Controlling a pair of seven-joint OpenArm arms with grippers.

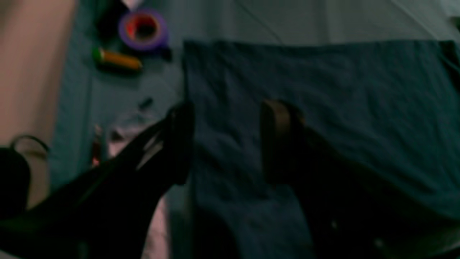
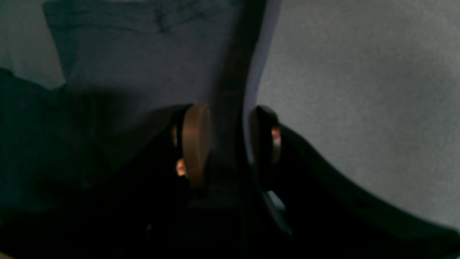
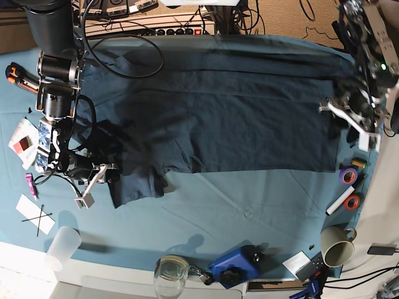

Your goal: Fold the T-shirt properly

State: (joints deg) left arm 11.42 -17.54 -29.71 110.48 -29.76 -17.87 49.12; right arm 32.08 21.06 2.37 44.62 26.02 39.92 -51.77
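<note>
Two fingers of the left pincer (image 1: 226, 140) stand apart, released, straddling the side edge of the T-shirt (image 1: 323, 115), which spreads flat beyond them. In the right wrist view, the right pincer (image 2: 230, 144) is also released, a raised fold of cloth between its pads. In the base view, the T-shirt (image 3: 237, 118) lies on the desk (image 3: 249, 205) between both pincers.

A teal cloth (image 3: 206, 205) covered the desk; cables (image 3: 156, 22) ran behind it, over brown floor (image 3: 287, 18).
</note>
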